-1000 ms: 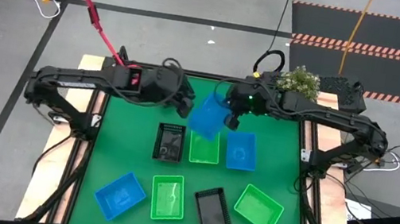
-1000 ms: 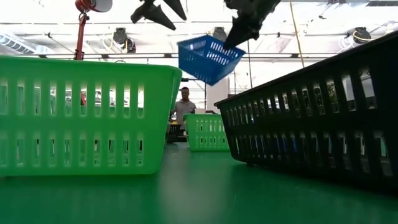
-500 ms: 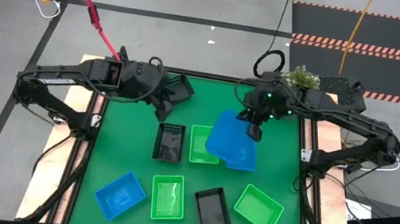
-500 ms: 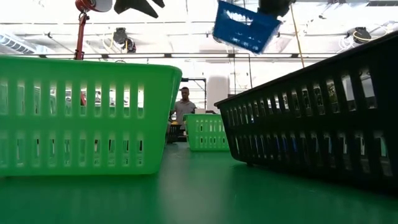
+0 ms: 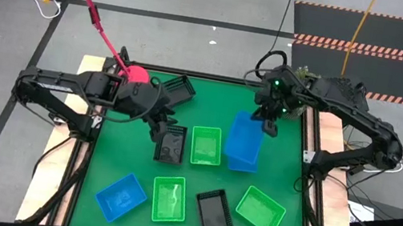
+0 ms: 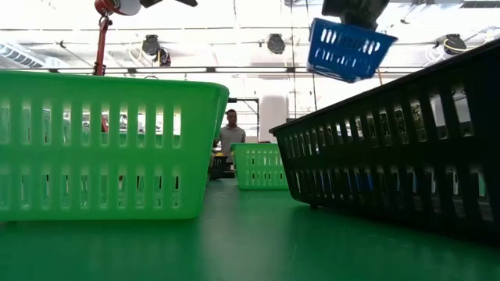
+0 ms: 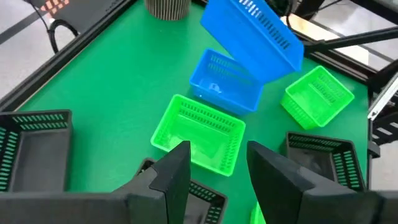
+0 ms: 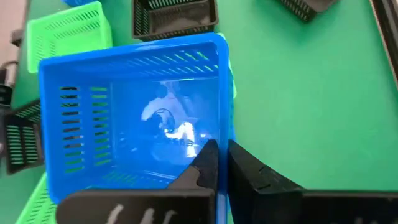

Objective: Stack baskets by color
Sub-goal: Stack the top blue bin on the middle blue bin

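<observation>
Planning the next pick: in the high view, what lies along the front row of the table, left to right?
blue basket → green basket → black basket → second green basket.

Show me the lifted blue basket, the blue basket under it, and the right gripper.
lifted blue basket (image 5: 243, 140), high view, its floor
lower blue basket (image 7: 225, 81), left wrist view, its inside
right gripper (image 8: 219, 163), right wrist view, between fingertips

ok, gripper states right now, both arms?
Left gripper: open, empty, above the black basket.
Right gripper: shut on the blue basket, held tilted in the air.
</observation>
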### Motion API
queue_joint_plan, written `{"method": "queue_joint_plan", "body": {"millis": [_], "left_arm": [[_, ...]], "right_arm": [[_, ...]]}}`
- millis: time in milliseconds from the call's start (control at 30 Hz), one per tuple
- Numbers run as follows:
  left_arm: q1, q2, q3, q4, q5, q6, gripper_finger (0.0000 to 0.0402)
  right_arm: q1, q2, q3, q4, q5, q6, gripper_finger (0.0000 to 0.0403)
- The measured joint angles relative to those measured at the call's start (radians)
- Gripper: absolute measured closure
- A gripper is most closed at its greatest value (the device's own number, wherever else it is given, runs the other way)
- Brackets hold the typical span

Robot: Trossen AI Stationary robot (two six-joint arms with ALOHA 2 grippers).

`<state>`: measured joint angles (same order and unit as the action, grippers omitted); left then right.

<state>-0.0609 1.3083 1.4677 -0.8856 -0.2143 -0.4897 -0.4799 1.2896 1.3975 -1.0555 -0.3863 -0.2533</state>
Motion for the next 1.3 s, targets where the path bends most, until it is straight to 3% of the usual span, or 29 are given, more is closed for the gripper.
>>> {"method": "queue_joint_plan", "body": {"millis": [333, 500, 1100, 1300], "left_arm": [[-0.013, 0.015, -0.002, 0.025, -0.056, -0.006, 0.0245], [-0.012, 0.013, -0.002, 0.026, -0.059, -0.027, 0.0245], [-0.014, 0.057, 0.000, 0.018, -0.075, -0.073, 0.0245], [-0.019, 0.098, 0.000, 0.041, -0.075, -0.098, 0.0245]], "right_arm": [[-0.140, 0.108, 0.000, -0.068, -0.293, -0.066, 0.0399], [-0.179, 0.182, 0.000, -0.099, -0.375, -0.160, 0.0399], [-0.234, 0.352, 0.000, -0.216, -0.400, -0.407, 0.0399], [-0.240, 0.400, 0.000, -0.216, -0.335, -0.421, 0.0399]]}}
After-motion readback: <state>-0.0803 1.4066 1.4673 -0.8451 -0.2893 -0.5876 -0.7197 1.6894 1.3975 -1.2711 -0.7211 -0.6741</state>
